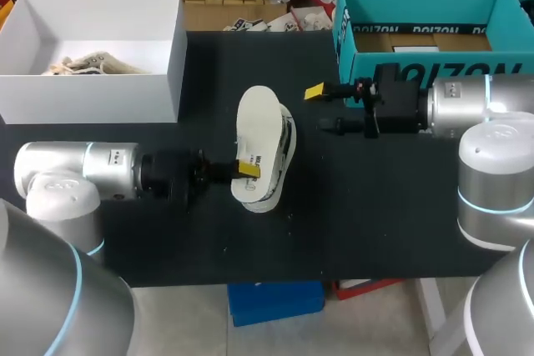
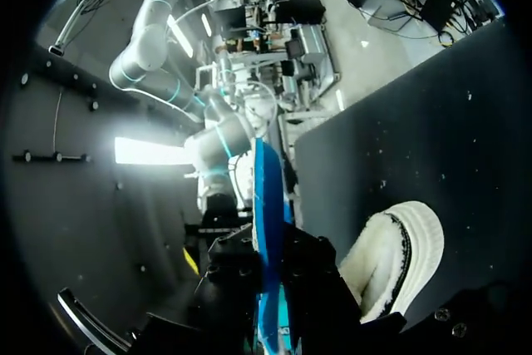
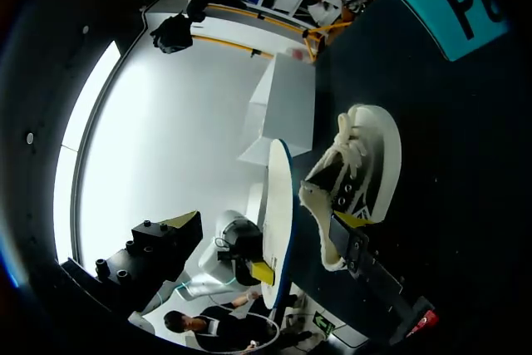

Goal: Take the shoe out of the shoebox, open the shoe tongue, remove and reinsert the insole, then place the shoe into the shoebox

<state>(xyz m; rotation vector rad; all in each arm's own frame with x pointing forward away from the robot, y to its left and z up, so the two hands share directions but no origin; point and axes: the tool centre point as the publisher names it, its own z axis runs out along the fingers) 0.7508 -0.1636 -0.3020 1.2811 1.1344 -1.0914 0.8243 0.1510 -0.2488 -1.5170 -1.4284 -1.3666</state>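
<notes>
Shoe (image 3: 357,165) sits roughly sole-down mid-table; left gripper (image 1: 248,170) pinches the insole (image 1: 257,118); right gripper (image 1: 320,108) spread beside the shoebox (image 1: 417,68).

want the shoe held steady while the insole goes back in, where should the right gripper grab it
Probably the fleecy collar of the shoe, on the side facing the right gripper, coming in low. The shoe sits roughly sole-down with the left gripper holding the insole flat above it, blocking a top approach.
</notes>
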